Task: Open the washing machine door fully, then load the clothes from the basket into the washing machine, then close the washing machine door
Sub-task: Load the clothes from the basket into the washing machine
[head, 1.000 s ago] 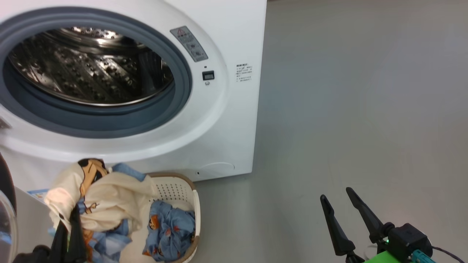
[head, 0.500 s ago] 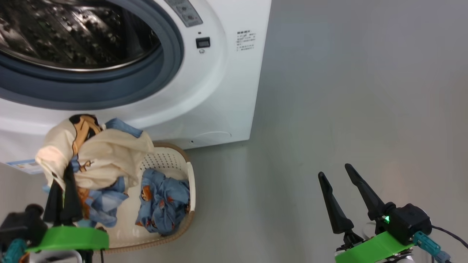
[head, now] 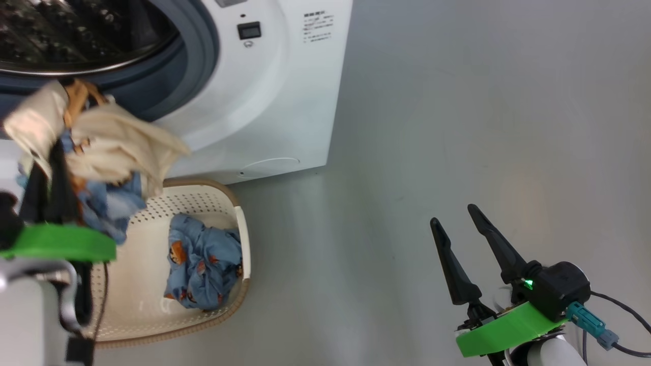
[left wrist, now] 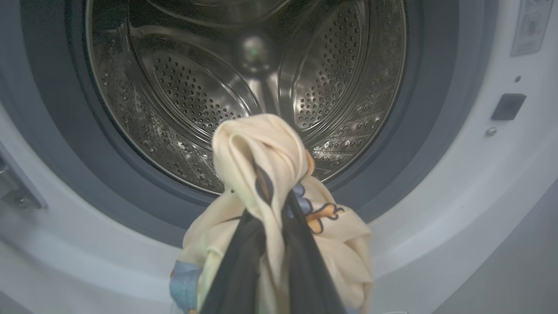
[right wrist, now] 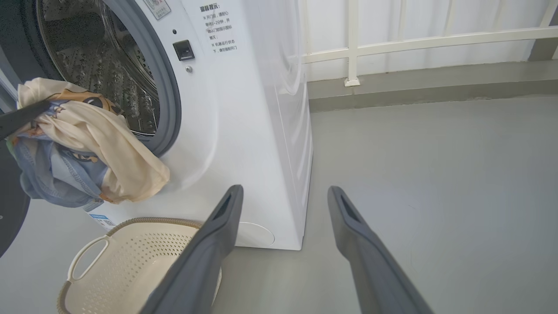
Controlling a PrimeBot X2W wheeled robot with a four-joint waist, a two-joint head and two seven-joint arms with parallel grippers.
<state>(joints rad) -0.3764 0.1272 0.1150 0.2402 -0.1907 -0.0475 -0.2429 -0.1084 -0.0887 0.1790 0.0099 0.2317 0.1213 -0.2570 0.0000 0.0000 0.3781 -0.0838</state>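
A bare grey floor [head: 457, 101] runs back to a white railing [right wrist: 392, 43] along its far edge, and the washing machine [head: 285, 101] stands on it close to that edge. The left tool [left wrist: 270, 205] is clamped on the cream garment [left wrist: 257, 144], its two dark fingers pinching a bunched fold so that the rest, blue trim included, hangs down in a loose bundle. The pinch near the top looks chosen to carry the cloth clear of the machine's lower lip. The left arm reaches forward and up. The tool points straight at the steel drum [left wrist: 244, 87], and the garment sits in front of the grey-blue gasket [left wrist: 436, 109] but is not yet inside the mouth. That mouth is uncovered. A dark curved shape at the left edge of the right wrist view is probably the door [right wrist: 9, 218], swung well aside. On the floor just in front of the machine's foot sits the basket [head: 239, 300], with the light blue garment [head: 203, 259] crumpled against its right wall. Well apart, over open floor to the right, the right tool [head: 451, 214] hangs with its fingers spread and nothing between them. That arm is held low and back, seemingly parked out of the way.
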